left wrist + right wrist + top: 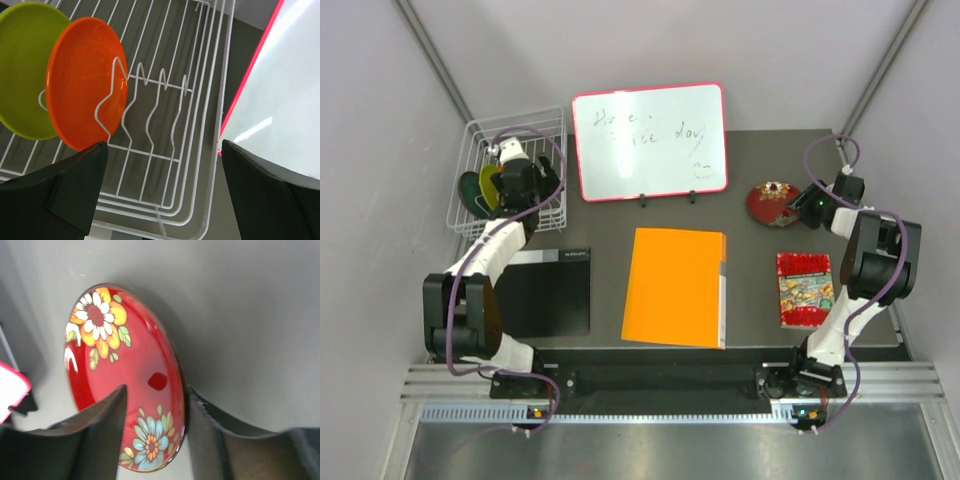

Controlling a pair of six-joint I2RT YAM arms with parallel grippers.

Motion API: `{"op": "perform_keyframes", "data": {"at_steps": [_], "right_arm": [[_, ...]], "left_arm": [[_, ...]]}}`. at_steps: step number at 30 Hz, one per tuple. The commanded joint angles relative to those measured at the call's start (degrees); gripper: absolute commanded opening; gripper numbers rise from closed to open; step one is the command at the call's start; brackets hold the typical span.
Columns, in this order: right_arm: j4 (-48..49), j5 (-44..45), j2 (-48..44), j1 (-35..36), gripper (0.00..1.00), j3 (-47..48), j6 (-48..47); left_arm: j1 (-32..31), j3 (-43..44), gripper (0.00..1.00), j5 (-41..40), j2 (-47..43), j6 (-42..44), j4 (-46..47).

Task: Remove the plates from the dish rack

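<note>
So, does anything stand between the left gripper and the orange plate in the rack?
Just a rack tine does. The open left gripper hangs over the dish rack, with the orange plate just ahead of it. Only a rack tine crosses the plate's face.

The red plate (130,365) bears flowers; orange plate (82,75), lime plate (22,65), white rack (226,75).
</note>
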Motion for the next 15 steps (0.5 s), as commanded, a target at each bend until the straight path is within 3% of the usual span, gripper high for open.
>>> {"op": "perform_keyframes", "data": {"at_steps": [1, 4, 15], "right_arm": [[-1.0, 2.8, 0.2, -0.3, 0.52, 1.9, -1.9], [-3.9, 4.8, -0.4, -0.2, 0.60, 2.8, -3.1], [-10.0, 7.9, -19.5, 2.2, 0.65, -4.1, -6.6]], "left_arm": [[1.5, 2.4, 0.99, 0.2, 0.5, 0.5, 0.5], [2.6, 2.5, 0.99, 0.0, 1.1, 0.2, 0.9], [2.8, 4.9, 0.99, -9.6, 3.9, 3.0, 2.9]]}}
